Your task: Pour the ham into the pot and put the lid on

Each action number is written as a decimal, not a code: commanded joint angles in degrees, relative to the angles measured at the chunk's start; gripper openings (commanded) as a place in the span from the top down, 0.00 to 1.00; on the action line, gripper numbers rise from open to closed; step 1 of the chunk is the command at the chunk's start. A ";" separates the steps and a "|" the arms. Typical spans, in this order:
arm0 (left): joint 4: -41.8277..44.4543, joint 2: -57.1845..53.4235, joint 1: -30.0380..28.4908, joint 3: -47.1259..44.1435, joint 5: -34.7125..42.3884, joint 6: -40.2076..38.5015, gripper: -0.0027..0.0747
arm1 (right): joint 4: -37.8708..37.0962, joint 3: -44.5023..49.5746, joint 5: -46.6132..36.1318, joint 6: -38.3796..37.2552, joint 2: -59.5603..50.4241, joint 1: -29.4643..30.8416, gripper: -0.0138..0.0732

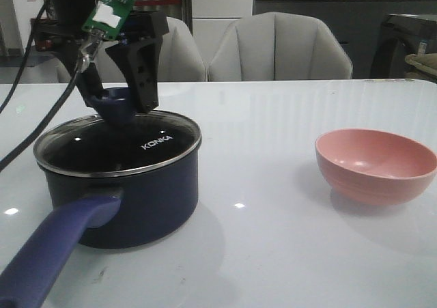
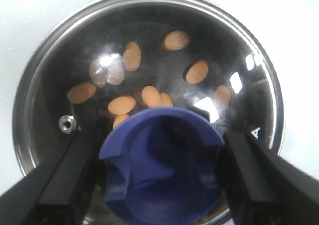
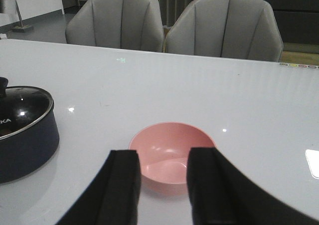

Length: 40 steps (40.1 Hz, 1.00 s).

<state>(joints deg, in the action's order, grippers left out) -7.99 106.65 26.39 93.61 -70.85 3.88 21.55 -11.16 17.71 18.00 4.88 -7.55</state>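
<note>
We are seeing the left end effector (image 1: pixel 126 106) straddling the blue funnel knob of the steel-rimmed glass lid (image 1: pixel 164 138), fingers spread, contact unclear. The lid is sitting on the dark navy saucepan (image 1: pixel 147 199). Orange-pink ham slices (image 2: pixel 197 72) are showing through glare. The right end effector (image 3: pixel 163 185), released, is hovering in front of the pink bowl (image 3: pixel 172 150) on the white counter (image 1: pixel 273 240).

The pot (image 1: pixel 130 199) stands on the worktop (image 1: pixel 273 240), toward its left side, its handle reaching forward and left from it. The lid (image 1: pixel 119 147) sits on the pot, and the ham (image 2: pixel 122 104) lies inside under it. The left hand (image 1: pixel 116 100) hangs straight over the pot, one finger on each side of the lid's knob (image 2: pixel 162 167). The bowl (image 1: pixel 375 166) sits well right of the pot. Two chairs (image 1: pixel 280 48) stand behind the pot, past the worktop's far edge. The right hand (image 3: pixel 162 185) hovers near the bowl.
</note>
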 commanded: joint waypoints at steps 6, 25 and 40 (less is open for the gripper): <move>-0.63 -2.70 0.52 1.88 -2.48 -0.46 0.26 | 0.72 -1.60 -4.46 0.47 0.59 0.12 0.43; 4.78 -15.52 0.20 -2.68 2.13 -0.46 0.27 | 0.72 -1.60 -4.46 0.47 0.59 0.12 0.43; 5.39 -41.21 -0.86 -25.42 22.47 -0.46 0.39 | 0.72 -1.60 -4.46 0.47 0.59 0.12 0.43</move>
<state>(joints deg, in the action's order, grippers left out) -3.00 72.32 25.81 70.85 -56.18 3.88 21.55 -11.16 17.71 18.00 4.88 -7.55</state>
